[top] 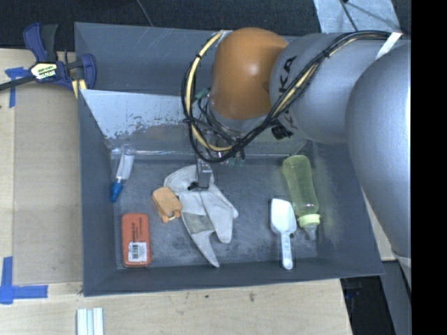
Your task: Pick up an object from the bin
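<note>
Cloth point(204, 220) (grey) under gripper point(204, 178) — tip nearward

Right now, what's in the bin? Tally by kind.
yellow-green bottle: 1
white scoop: 1
grey-white cloth, below the gripper: 1
orange flat pack: 1
small tan piece: 1
clear tube with blue tip: 1
Total: 6
</note>
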Motion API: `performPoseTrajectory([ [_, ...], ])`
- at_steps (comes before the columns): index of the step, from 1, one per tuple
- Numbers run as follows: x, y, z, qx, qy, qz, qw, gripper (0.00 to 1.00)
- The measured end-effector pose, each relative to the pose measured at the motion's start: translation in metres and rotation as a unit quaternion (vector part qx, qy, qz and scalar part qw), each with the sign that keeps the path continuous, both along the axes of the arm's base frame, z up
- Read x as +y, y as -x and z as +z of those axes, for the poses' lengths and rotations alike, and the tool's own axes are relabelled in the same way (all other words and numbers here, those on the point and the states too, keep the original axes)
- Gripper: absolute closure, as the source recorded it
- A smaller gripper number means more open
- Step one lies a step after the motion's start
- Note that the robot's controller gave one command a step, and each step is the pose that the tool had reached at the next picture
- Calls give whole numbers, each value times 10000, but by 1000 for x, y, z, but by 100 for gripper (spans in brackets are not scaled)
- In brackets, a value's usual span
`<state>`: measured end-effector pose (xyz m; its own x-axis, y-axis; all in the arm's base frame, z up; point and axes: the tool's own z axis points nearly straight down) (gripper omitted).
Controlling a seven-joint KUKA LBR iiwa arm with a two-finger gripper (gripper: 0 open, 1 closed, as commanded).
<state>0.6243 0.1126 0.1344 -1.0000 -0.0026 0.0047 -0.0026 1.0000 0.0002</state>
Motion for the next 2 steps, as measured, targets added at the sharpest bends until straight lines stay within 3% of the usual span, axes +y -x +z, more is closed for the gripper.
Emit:
performPoseTrajectory([
  [1,0,-2,5,-38,-5,-10,10000,0],
  [2,3,-1,-28,-76,-3,725,9973,0],
])
